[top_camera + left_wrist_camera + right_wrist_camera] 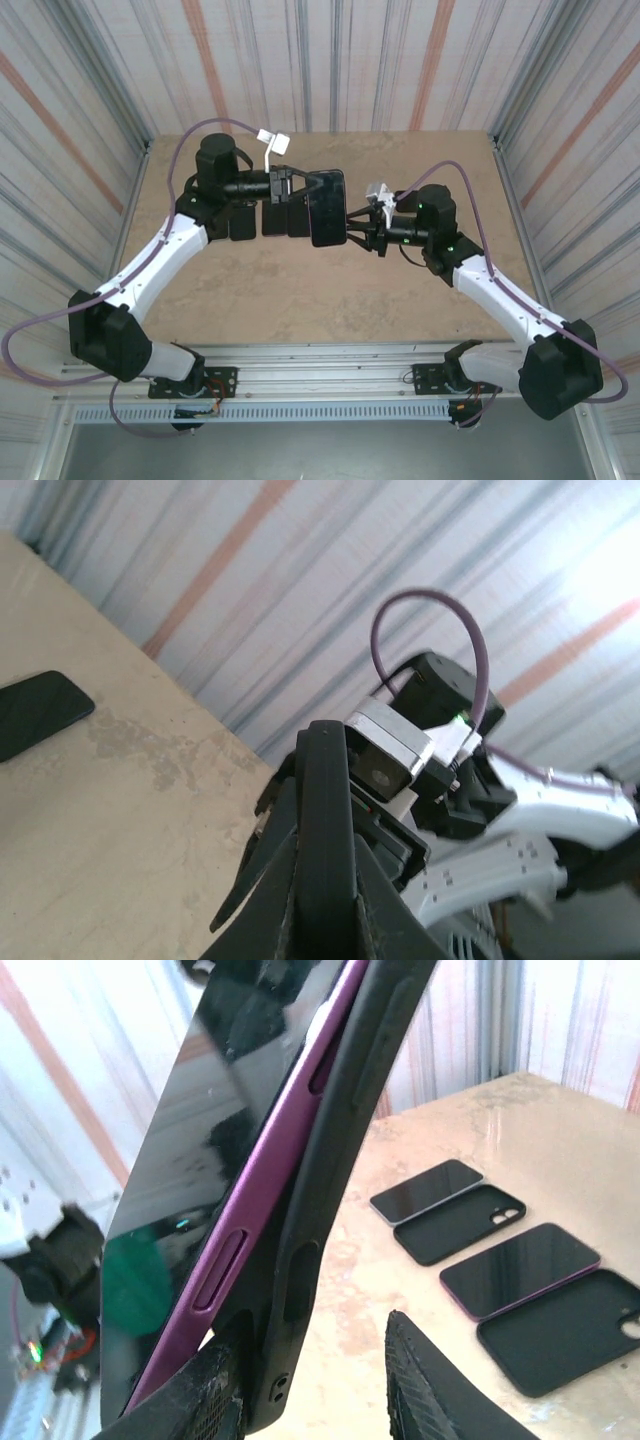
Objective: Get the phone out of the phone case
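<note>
Overhead from behind, wrists close (sharing phone (265,1175))

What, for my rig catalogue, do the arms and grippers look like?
Left arm and right arm: white shells, black joints, a purple cable looping along each. Left gripper and right gripper are black, with textured fingers; green lights on the right wrist.

You see a phone (200,1140) with a glossy, mirror-like screen and a smooth purple edge, and a matt black phone case (340,1140). The tabletop (560,1130) looks smooth, mottled beige. The right gripper (312,1370) has rough, grainy black fingers (425,1390).
</note>
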Controlling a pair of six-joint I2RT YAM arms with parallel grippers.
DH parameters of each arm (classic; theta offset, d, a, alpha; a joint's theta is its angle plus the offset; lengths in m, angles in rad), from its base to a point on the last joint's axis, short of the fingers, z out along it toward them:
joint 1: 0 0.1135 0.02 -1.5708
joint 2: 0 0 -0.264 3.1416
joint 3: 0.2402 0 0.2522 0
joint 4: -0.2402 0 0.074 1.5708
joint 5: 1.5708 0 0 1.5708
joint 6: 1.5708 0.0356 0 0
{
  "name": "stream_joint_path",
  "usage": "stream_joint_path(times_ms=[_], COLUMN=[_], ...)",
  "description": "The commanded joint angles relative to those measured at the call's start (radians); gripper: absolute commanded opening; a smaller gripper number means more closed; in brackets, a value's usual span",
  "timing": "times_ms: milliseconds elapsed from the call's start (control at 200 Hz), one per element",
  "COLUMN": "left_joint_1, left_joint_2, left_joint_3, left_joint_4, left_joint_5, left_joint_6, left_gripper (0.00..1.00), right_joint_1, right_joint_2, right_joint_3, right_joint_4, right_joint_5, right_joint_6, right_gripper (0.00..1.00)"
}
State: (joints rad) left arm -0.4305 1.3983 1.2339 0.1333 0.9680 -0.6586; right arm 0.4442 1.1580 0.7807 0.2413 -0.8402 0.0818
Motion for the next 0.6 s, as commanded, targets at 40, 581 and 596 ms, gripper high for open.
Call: stream_joint_path(times_ms=[40, 581, 596], left_joint_1=[0.013, -0.042, -0.044], left_joint_2=[-0.033, -0.041, -0.039], left_joint_3=[-0.057, -0.191, -0.193], left_joint_4=[0.161, 0.451, 0.455], left_joint_5=[-0.252, -0.586, -0.593], left_joint_6=[-0.237, -0.582, -0.584], left_gripper=[0.0, 0.0, 0.0], right_joint_1=[0.017, 0.045, 0.049], right_joint_2=[-0.002, 0.062, 0.065], right_joint_3=[-0.006, -0.08, -0.08], right_joint_4=[0.272, 0.612, 0.615], right_joint_5=[-0.04, 0.169, 0.176], right_joint_6=[0.379, 1.041, 1.049], right_gripper=[0.39, 0.41, 0.41])
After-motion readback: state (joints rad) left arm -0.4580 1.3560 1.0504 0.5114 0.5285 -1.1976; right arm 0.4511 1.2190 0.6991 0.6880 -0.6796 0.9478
